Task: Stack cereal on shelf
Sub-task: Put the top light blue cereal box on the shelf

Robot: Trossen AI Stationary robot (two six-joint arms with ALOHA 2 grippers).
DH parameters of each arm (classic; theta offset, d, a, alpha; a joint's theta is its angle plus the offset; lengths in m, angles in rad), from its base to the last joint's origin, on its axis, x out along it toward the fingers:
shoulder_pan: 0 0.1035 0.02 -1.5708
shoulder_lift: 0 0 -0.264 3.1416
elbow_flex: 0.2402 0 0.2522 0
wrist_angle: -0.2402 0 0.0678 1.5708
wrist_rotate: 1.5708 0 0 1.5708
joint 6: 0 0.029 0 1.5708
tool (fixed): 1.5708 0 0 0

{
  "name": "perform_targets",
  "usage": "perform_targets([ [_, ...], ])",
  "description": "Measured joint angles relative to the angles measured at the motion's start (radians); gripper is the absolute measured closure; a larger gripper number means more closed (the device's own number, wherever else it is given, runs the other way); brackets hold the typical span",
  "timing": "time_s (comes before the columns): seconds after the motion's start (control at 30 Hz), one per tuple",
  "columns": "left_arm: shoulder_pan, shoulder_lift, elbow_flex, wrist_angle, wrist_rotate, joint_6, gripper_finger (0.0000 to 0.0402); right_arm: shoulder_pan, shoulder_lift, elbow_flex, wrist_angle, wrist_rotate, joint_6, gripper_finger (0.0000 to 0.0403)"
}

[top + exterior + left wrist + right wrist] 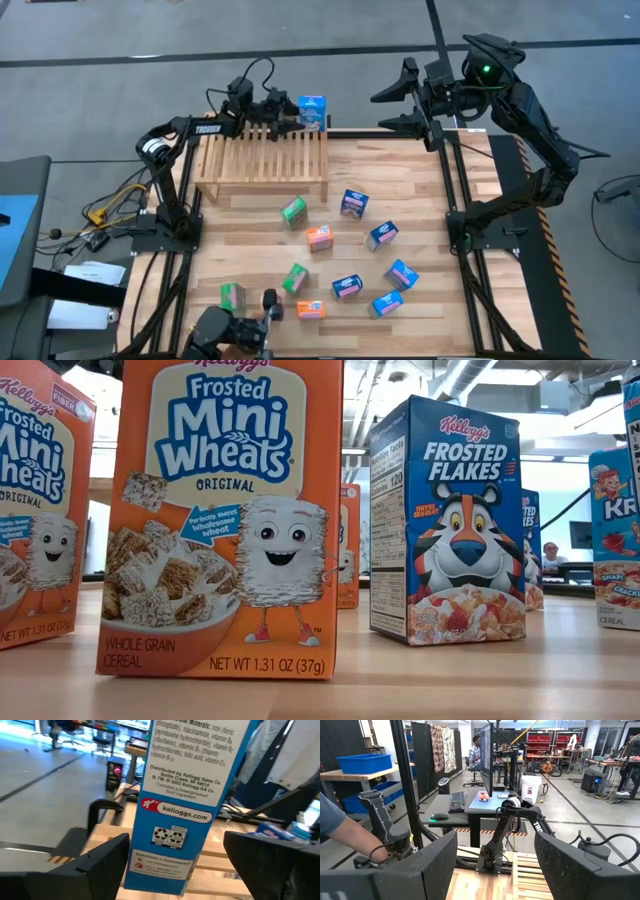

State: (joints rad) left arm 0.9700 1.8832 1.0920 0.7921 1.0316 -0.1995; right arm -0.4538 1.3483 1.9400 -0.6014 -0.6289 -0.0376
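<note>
A blue box stands upright at the far right corner of the shelf, close to the shelf's edge. My left pincer sits level with it, fingers apart, one on each side. In the left wrist view the box rises between the two fingers with a gap showing on both sides, so I judge it released and standing on its own on the slats.

Risks noted:
- Withdrawal. A finger that brushes the box on the way back can tip it; it is tall and narrow-footed.
- Position. The box stands near the corner, so a nudge outward could drop it off the shelf and off the table.
- Footing. Its base spans gaps between slats; if an edge sits over a gap, it may lean.

My right pincer waits raised over the table's far edge, fingers apart, holding nothing. No hazard from it at present.

The remaining boxes, in blue, green and orange, lie scattered on the table, a green one close to the shelf's front edge. Some lie close together near the middle, such as the orange box and a green one; a grasp on one may knock its neighbour.
</note>
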Motion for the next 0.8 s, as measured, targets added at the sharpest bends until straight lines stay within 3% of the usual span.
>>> perform_targets([
  [0.23, 0.088, 0.000, 0.000, 0.013, -0.005, -0.020, 0.0087, 0.000, 0.000, 0.000, 0.000, 0.000, 0.003, 0.0111],
  [0.37, 0.132, -0.015, 0.000, -0.008, 0.049, -0.056, 0.0087, 0.001, 0.000, 0.000, 0.000, 0.000, 0.003, 0.0111],
  [0.6, 0.145, -0.067, 0.000, -0.061, 0.090, -0.050, 0.0093, 0.002, -0.001, 0.000, -0.033, 0.003, 0.010, 0.0111],
  [0.67, 0.145, -0.080, 0.000, -0.063, 0.077, -0.021, 0.0098, 0.004, 0.001, -0.004, -0.045, 0.055, 0.005, 0.0111],
  [0.8, 0.160, -0.120, 0.000, -0.058, -0.018, -0.002, 0.0110, 0.047, 0.053, -0.060, -0.046, 0.262, -0.025, 0.0111],
])
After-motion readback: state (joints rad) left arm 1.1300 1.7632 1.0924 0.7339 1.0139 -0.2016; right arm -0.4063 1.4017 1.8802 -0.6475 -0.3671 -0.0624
